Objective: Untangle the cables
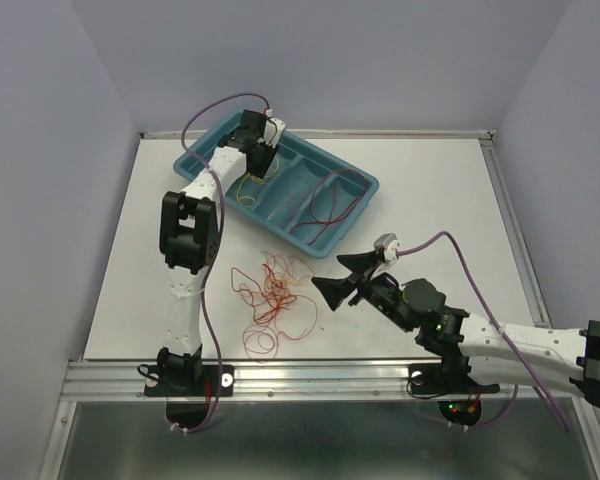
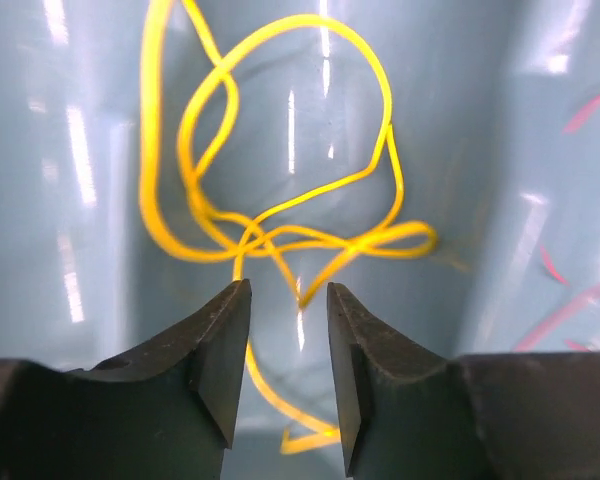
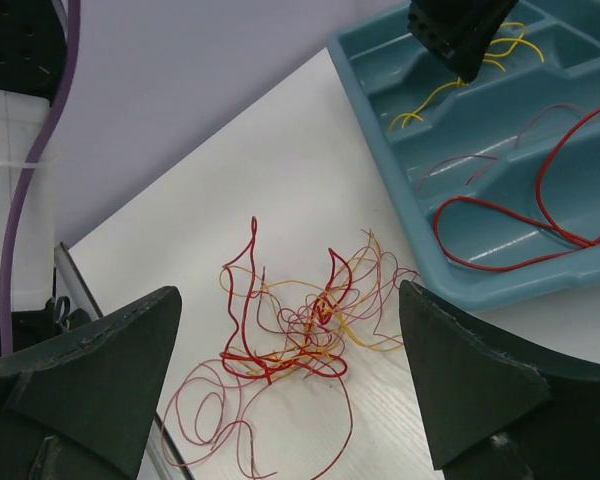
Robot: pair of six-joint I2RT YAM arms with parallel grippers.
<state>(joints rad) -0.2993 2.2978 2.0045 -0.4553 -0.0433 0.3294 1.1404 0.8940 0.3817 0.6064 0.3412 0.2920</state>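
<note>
Half-parted left gripper (image 2: 287,290) over cables (image 2: 270,238)

Top view high from behind, left wrist close inside tray (image 2: 70,300), right wrist oblique, tray shared

Robot lab: plain-walled test table (image 1: 440,200)

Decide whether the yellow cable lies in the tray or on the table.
In the tray: the yellow cable lies looped on its teal floor beneath the left gripper.
</note>
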